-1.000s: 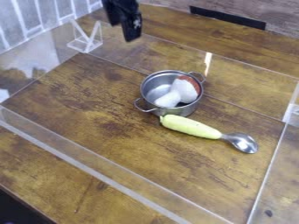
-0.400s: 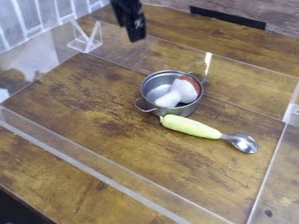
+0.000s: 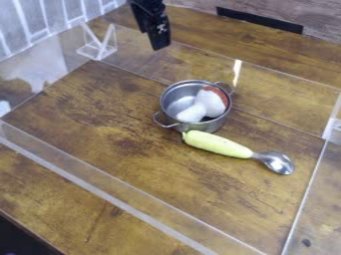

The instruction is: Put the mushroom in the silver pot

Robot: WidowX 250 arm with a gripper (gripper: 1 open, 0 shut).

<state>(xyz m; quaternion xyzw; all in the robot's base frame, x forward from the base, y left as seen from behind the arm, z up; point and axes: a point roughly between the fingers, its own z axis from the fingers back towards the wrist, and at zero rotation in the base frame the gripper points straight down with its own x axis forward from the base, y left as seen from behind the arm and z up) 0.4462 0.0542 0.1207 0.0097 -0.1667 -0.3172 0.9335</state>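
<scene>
Hanging wide open at upper ctr., the gripper (image 3: pixel 160 42) is well apart from the silver pot (image 3: pixel 173 104), prob. b/c its job looks done. Inside, held by the steel walls, sits the mushroom (image 3: pixel 209 103), white, rounded and lumpy, w/ a red patch beside it. At r., the yellow-green piece (image 3: pixel 217 145) lies on the counter (image 3: pixel 100 154), spoon end outward.

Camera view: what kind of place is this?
Probably a robot test station or lab bench: clear plastic-like edging around a wooden tabletop, with a dark robot tool above.
</scene>
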